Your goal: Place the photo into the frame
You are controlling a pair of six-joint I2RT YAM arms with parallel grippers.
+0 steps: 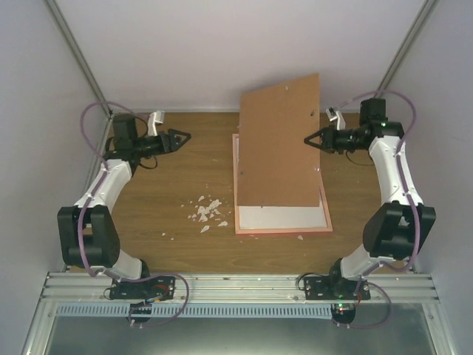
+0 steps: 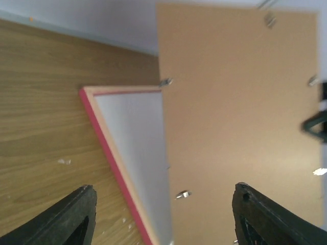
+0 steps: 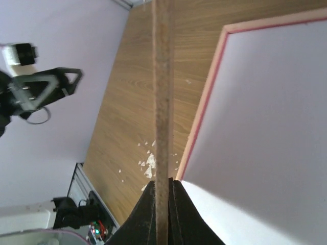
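Photo: we are not finding its printed face in any view. A white sheet [image 1: 284,217] is lying inside the frame [image 1: 281,231], below the right claw [image 1: 310,140]. Whether that sheet is the photo's back or a mat, we cannot tell.

Frame: it is lying flat on the table [image 1: 177,170], beneath the right claw and a little toward the arm bases from it. Its pink rim is showing along the near and left sides.

Backing board [image 1: 279,144]: it is standing tilted over the frame, with its lower edge down on the white sheet. The right claw is clamping the board's edge, with both fingers pressed onto the thin brown rim in the wrist view.

Left claw [image 1: 185,136]: its fingers are standing wide apart and gripping nothing. It is hovering across the board from the right claw, well clear of the board's left edge and pointing at it.

White scraps [image 1: 207,211] are lying on the table, nearer the bases than the left claw and beside the frame.

Step in hand, as we are judging it: the back is being lifted to open the frame. The photo is not yet visibly seated.

Next move, our reading: the right claw needs to carry the board clear of the opening without dragging the sheet below. The free left claw is looking best placed to steady the frame.
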